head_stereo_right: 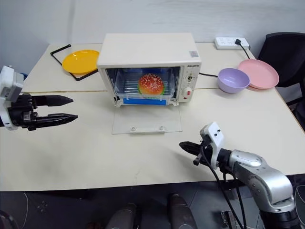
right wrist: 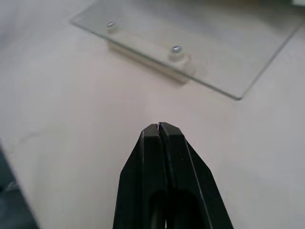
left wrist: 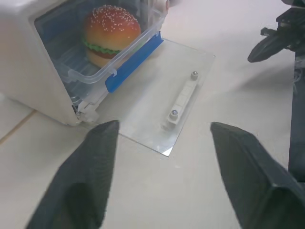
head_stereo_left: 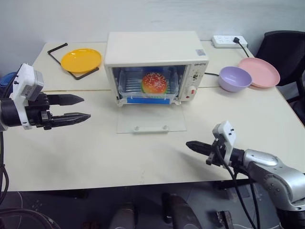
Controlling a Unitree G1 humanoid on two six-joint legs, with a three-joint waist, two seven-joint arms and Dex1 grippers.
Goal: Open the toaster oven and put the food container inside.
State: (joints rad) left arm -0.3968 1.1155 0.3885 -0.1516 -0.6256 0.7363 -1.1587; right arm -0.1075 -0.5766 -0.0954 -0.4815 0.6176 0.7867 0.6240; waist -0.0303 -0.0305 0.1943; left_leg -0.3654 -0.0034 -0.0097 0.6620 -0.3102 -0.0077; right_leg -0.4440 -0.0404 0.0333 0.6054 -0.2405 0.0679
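Container seated in oven, door down, both arms clear of the cavity.

The food container (head_stereo_left: 148, 87) with its toy hamburger (head_stereo_left: 154, 83) sits inside the toaster oven (head_stereo_left: 156, 66), blue front edge just at the opening; the glass door (head_stereo_left: 150, 122) lies flat on the counter (head_stereo_left: 95, 152). Left gripper (head_stereo_left: 78, 108) hangs well apart to the oven's left, fingers spread wide and empty; right gripper (head_stereo_left: 194, 145) is low over the counter in front of the door, fingers pressed together on nothing. Judged: placement looks done. If a finishing move is needed, nudge the container's front edge squarely inward, keeping off the door handle (left wrist: 181, 100). Hard to make out: how deep the container's back sits, and whether it rests level on the rack. The far clip is hidden by the oven wall.
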